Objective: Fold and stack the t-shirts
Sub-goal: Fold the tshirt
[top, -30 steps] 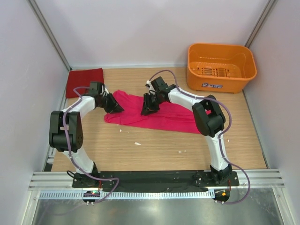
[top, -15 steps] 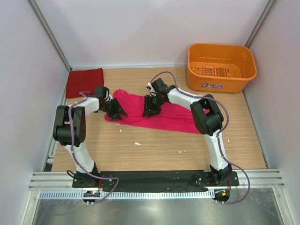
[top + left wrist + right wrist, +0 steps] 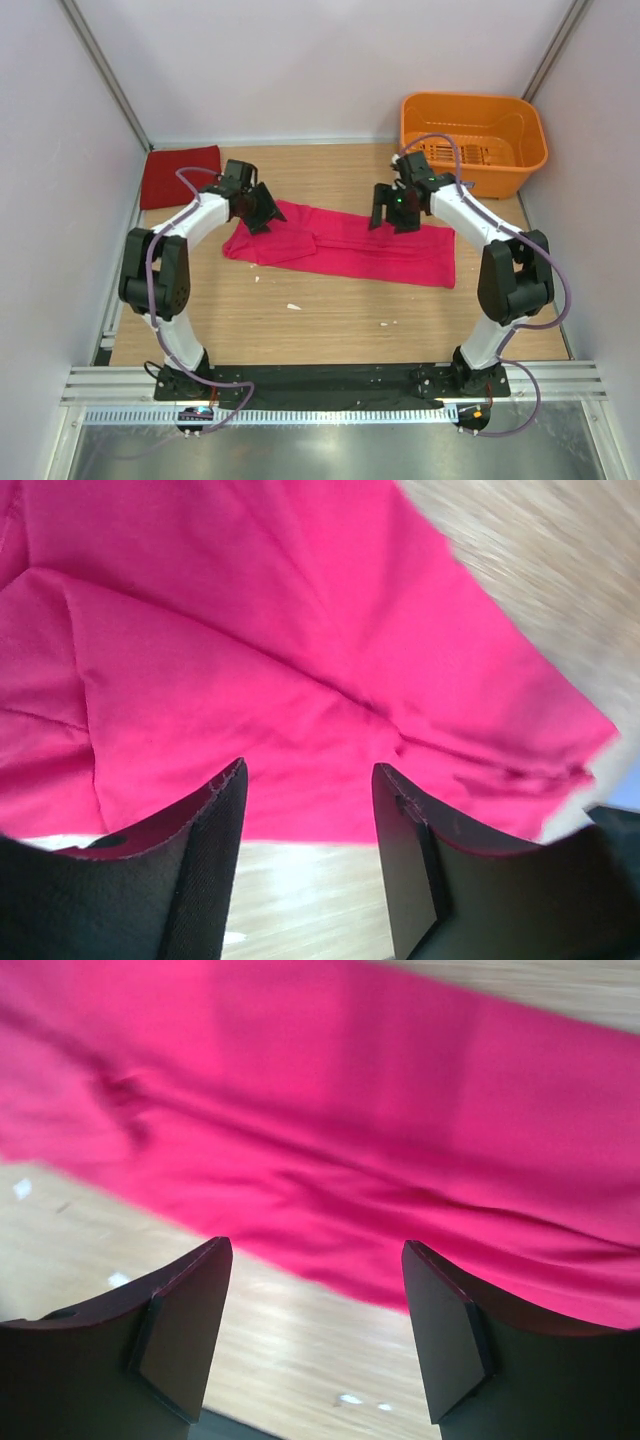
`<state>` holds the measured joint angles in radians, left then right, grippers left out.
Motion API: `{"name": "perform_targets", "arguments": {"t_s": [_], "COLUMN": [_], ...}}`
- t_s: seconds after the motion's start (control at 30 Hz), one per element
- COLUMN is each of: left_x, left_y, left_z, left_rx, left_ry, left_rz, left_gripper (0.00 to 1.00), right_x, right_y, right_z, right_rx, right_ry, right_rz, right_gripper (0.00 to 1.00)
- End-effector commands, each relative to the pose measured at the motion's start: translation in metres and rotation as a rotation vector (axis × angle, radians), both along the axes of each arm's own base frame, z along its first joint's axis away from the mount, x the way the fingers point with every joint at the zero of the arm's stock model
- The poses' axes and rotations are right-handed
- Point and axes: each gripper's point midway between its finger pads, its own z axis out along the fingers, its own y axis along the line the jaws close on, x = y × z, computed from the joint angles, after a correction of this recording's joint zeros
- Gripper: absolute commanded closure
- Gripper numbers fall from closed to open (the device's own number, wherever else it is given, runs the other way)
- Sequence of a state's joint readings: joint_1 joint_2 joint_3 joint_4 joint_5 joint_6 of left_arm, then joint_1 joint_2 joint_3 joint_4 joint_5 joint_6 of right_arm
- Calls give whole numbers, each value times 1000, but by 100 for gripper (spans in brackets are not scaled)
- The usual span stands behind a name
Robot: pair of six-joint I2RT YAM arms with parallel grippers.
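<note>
The magenta-pink t-shirt (image 3: 340, 245) lies as a long folded band across the middle of the table, also filling the left wrist view (image 3: 250, 650) and the right wrist view (image 3: 380, 1110). The darker red t-shirt (image 3: 180, 174) rests folded flat at the back left corner. My left gripper (image 3: 262, 212) hovers over the band's left far end, open, with only cloth and bare wood behind its gap (image 3: 308, 780). Over the band's right far part, my right gripper (image 3: 396, 212) stands open and holds nothing (image 3: 315, 1255).
An orange plastic basket (image 3: 472, 143) stands at the back right, close behind the right arm. White walls enclose the table on the left, back and right. Small white specks (image 3: 293, 306) lie on the wood in front of the shirt.
Both grippers have opened and let go of the pink shirt. The left one moved back and right, the right one moved right toward the basket. The shirt still lies as a long band.
</note>
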<state>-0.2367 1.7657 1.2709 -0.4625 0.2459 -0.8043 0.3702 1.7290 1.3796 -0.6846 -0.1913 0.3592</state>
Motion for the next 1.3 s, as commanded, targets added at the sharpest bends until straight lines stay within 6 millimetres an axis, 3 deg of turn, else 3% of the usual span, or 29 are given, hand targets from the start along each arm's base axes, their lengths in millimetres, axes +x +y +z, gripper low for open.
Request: {"name": "perform_targets", "arguments": {"t_s": [0.0, 0.13, 0.37, 0.4, 0.53, 0.63, 0.87, 0.9, 1.0, 1.07, 1.27], "left_x": [10, 22, 17, 7, 14, 26, 80, 85, 106, 114, 135], "left_y": [-1, -5, -9, -3, 7, 6, 5, 5, 2, 0, 1], "left_z": [-21, -33, -61, -68, -83, -97, -94, -99, -86, -83, -79], "left_rx": [93, 197, 314, 353, 443, 498, 620, 646, 685, 694, 760], "left_ry": [49, 71, 241, 292, 321, 354, 242, 224, 128, 79, -30], "left_rz": [149, 266, 382, 393, 426, 371, 139, 48, -73, -115, -259], "left_gripper": [45, 36, 31, 31, 31, 31, 33, 33, 34, 34, 33], "right_x": [3, 9, 4, 1, -8, -14, -14, -11, -1, 13, 39], "right_y": [-49, -76, -75, -76, -76, -78, -74, -73, -73, -81, -80], "right_z": [-22, -32, -21, -16, -6, -10, -37, -41, -52, -57, -71], "right_rx": [-95, -223, -200, -193, -176, -180, -185, -191, -214, -273, -306], "right_ry": [29, 29, 13, 3, -23, -20, 3, -2, 3, -12, -12], "right_rz": [-88, -116, -136, -137, -137, -130, -90, -82, -78, -92, -95], "right_gripper": [25, 24, 23, 23, 22, 22, 21, 21, 20, 20, 20]}}
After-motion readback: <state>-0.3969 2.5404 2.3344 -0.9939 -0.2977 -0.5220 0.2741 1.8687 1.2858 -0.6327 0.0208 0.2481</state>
